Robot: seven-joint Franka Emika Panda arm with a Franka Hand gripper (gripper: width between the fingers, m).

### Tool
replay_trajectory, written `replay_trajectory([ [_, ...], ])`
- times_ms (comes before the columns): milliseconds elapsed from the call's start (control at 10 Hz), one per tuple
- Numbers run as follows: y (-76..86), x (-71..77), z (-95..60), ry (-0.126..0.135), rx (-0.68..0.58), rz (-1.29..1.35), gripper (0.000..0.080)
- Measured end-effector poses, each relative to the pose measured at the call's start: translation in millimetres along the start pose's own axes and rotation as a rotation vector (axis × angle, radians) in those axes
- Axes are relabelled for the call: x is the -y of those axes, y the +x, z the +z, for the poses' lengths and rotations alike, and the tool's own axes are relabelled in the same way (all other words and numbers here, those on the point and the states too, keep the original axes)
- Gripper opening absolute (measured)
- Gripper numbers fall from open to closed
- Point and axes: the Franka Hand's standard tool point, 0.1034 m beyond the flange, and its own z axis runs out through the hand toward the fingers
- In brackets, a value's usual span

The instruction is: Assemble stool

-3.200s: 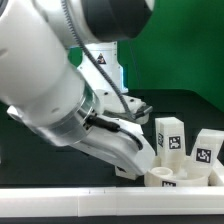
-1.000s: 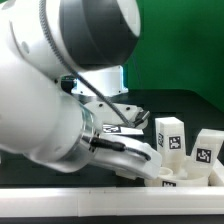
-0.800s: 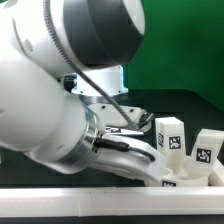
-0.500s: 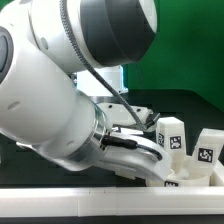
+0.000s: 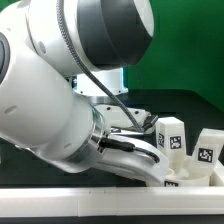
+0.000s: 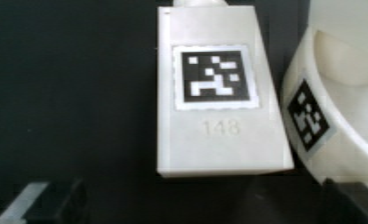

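- A large white robot arm fills most of the exterior view. Its claw (image 5: 155,168) sits low over the dark counter (image 6: 65,100), jaws spread wide and holding nothing.
- In the wrist view, a white plastic blocky stool leg (image 6: 213,90) bearing a black-and-white square tag sits directly ahead of the claw. It is just beside the round white plastic ring-shaped seat (image 6: 341,110).
- The exterior view shows two upright tagged legs, one (image 5: 170,135) nearer the arm and one (image 5: 207,148) further right.
- The leg looks light, rigid and smooth, probably slippery. Pinching its long flat sides near the middle seems safest.
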Motion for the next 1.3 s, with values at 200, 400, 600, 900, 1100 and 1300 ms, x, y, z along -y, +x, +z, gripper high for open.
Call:
replay_trajectory([
  [200, 1.1, -2.1, 3.6, 0.01, -0.032, -0.002, 0.0649],
  [400, -3.4, -7.4, 9.3, 0.009, -0.021, 0.002, 0.0649],
  [600, -4.2, -7.3, 6.9, 0.011, -0.025, -0.001, 0.0649],
  [900, -6.2, -2.6, 5.8, 0.008, -0.05, -0.002, 0.0649],
  [1100, -5.8, -4.3, 7.2, 0.011, -0.055, 0.002, 0.0649],
  [1300, -5.4, -5.3, 8.9, 0.01, -0.052, 0.004, 0.0649],
])
